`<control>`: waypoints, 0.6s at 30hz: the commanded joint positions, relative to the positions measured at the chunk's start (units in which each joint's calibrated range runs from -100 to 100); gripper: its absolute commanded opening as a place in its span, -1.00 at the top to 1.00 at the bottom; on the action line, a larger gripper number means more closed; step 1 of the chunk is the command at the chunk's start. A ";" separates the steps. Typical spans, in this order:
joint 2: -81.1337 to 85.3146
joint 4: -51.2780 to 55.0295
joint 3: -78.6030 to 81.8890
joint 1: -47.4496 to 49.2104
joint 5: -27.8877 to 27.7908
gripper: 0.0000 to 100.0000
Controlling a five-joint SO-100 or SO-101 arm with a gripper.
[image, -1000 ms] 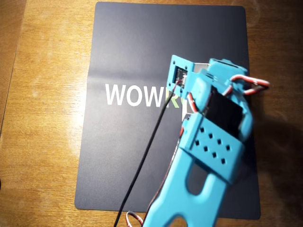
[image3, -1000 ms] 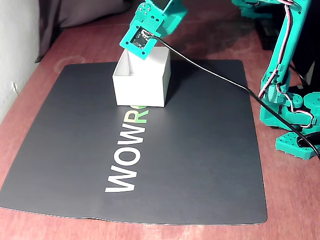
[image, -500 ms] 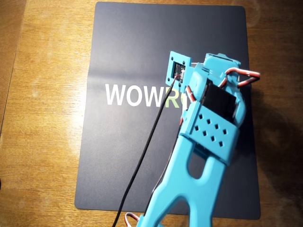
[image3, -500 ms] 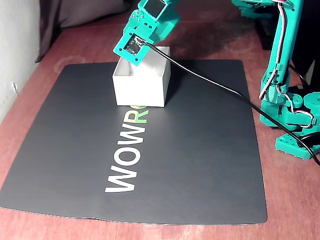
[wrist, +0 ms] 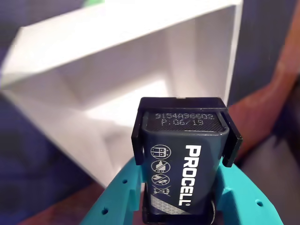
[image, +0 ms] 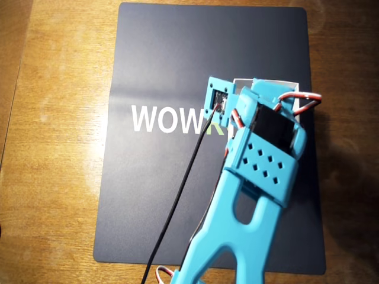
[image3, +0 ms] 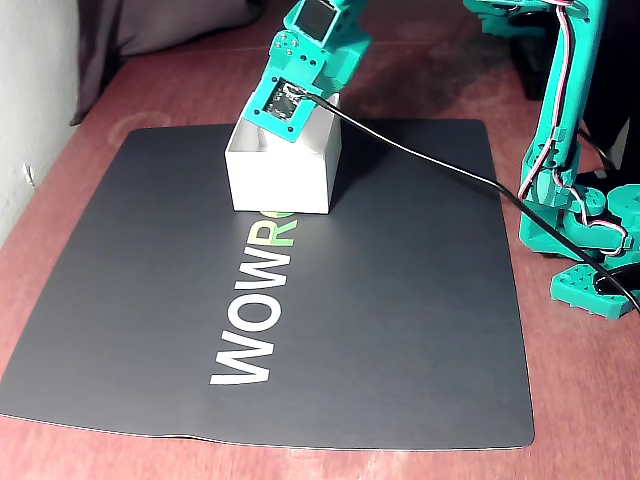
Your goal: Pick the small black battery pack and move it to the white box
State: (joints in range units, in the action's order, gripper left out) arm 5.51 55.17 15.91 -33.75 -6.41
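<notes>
The small black battery pack has a smooth, slightly glossy printed wrapper with white lettering, sat in a matt black plastic clip. The teal plastic gripper looks 3D-printed, kind of satin, with little holes in it. The square white box reads as thin matt cardboard, plain and smooth. Under it there's a dark grey matt mat, smooth like rubber or vinyl, lying on a brown wooden table with visible grain and a soft sheen.
</notes>
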 commanded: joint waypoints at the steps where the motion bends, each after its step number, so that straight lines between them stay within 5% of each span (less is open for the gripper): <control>1: 0.67 0.05 -0.35 0.72 -0.08 0.79; 18: 1.02 0.22 -0.35 0.49 -0.08 0.74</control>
State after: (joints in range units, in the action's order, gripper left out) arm 5.51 55.17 15.91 -33.37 -6.41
